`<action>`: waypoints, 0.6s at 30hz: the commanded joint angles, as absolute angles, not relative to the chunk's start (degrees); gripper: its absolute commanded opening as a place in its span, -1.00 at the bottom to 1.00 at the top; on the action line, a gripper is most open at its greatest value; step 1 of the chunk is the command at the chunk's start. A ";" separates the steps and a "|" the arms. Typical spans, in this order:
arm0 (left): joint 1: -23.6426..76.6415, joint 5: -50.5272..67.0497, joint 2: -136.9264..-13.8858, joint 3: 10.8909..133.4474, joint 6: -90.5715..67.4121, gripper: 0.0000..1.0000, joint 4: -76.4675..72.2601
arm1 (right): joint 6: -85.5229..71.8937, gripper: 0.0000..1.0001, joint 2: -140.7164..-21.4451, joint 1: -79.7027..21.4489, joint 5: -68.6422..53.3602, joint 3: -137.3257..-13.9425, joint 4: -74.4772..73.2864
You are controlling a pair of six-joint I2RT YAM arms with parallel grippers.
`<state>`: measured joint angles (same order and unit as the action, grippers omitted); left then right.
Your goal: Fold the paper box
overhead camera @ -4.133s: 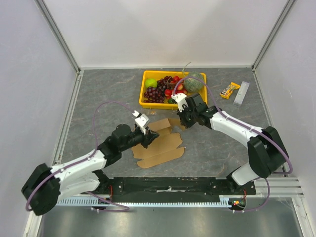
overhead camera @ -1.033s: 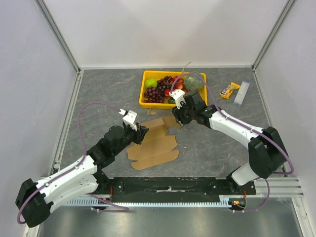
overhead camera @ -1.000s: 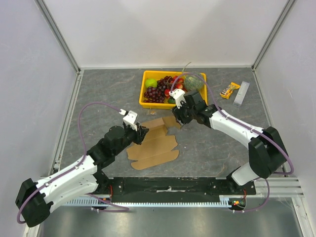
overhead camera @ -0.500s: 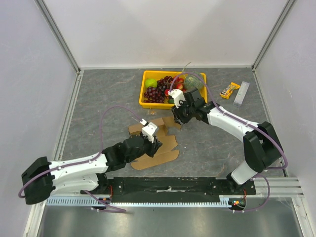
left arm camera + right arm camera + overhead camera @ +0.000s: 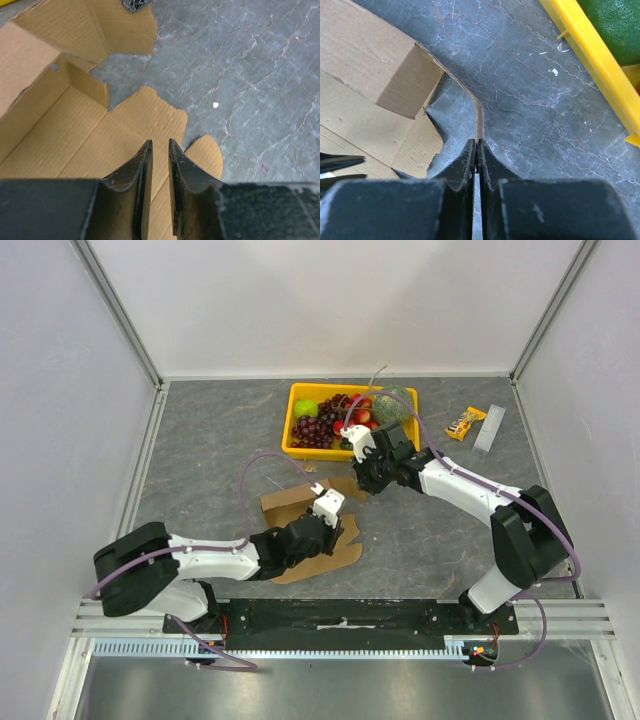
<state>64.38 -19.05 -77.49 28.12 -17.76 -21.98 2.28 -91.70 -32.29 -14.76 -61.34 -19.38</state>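
The paper box (image 5: pixel 286 504) is a brown die-cut cardboard sheet, partly raised, lying on the grey table between the arms. My left gripper (image 5: pixel 334 524) reaches low across it from the left. In the left wrist view my left gripper (image 5: pixel 159 146) hovers over the flat panel (image 5: pixel 75 140), its jaws a narrow gap apart with nothing between them. My right gripper (image 5: pixel 363 484) is at the box's far right corner. In the right wrist view my right gripper (image 5: pixel 477 143) is shut on the thin edge of an upright flap (image 5: pixel 479 117), with the panel (image 5: pixel 360 75) to its left.
A yellow tray (image 5: pixel 291 448) of grapes and other fruit stands just behind the box; its rim (image 5: pixel 590 47) lies close behind my right gripper. A snack bar (image 5: pixel 465 423) and a pale strip (image 5: pixel 490 430) lie at the back right.
My left arm has swung right and down, from over the box's middle to nearer its right side. My right gripper has stayed shut.
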 commanded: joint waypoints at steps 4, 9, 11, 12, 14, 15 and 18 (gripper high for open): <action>64.60 -23.91 -88.76 34.97 -18.28 -0.52 -31.82 | 1.67 -0.98 -91.58 -32.17 -15.55 -60.73 -19.25; 64.51 -24.52 -95.09 37.61 -19.16 -0.56 -31.03 | 1.49 -1.00 -90.70 -32.26 -15.56 -60.56 -19.25; 64.60 -25.05 -96.67 38.05 -19.51 -0.58 -30.68 | 1.49 -1.00 -90.44 -32.26 -15.64 -60.29 -19.25; 64.60 -25.40 -97.11 38.06 -19.51 -0.59 -30.33 | 1.41 -1.00 -90.27 -32.26 -15.73 -60.38 -19.25; 64.51 -26.19 -97.91 38.14 -19.86 -0.60 -29.80 | 1.41 -1.00 -90.09 -32.17 -15.91 -60.29 -19.25; 64.51 -26.54 -98.17 38.14 -19.86 -0.60 -29.36 | 1.41 -1.00 -89.91 -32.25 -16.00 -60.21 -19.34; 64.51 -27.33 -98.61 38.23 -19.86 -0.60 -28.83 | 1.23 -1.00 -89.65 -32.17 -16.61 -60.03 -19.34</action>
